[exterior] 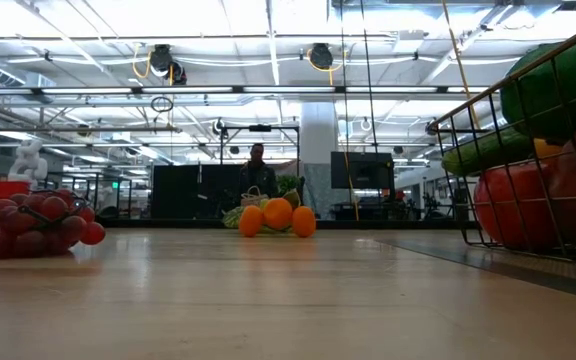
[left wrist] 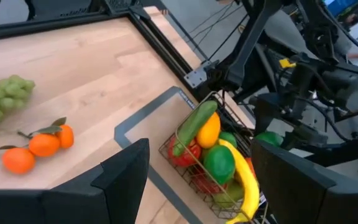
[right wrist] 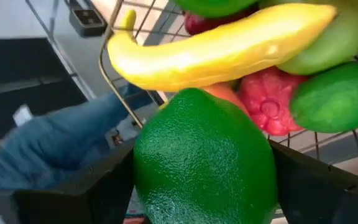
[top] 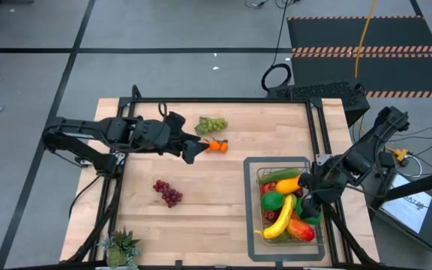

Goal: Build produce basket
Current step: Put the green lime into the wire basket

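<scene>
The wire basket (top: pixel 260 196) stands at the table's right and holds a banana (top: pixel 282 216), a cucumber (top: pixel 278 175) and other produce. My right gripper (top: pixel 311 212) hangs over the basket's right side, shut on a green lime (right wrist: pixel 204 155). Toward the far left, my left gripper (top: pixel 190 152) stands open above the table, just left of three oranges (top: pixel 217 145). Green grapes (top: pixel 211 125) lie beyond the oranges, and red grapes (top: pixel 167 193) lie nearer the front. In the left wrist view nothing is between the fingers (left wrist: pixel 124 174). My right gripper pinches the green lime between its two fingers, one on each of two opposite sides (right wrist: pixel 146 174). The fingers slant down from the table's right side. The lime hangs over the banana (right wrist: pixel 216 46) and the other fruit in the basket; whether it touches them I cannot tell.
The basket sits on a flat grey tray (top: pixel 250 225). A spiky green potted plant (top: pixel 120 247) stands at the front left corner. Bare wood lies between the red grapes and the tray. A black frame rail (top: pixel 223 101) runs along the far edge.
</scene>
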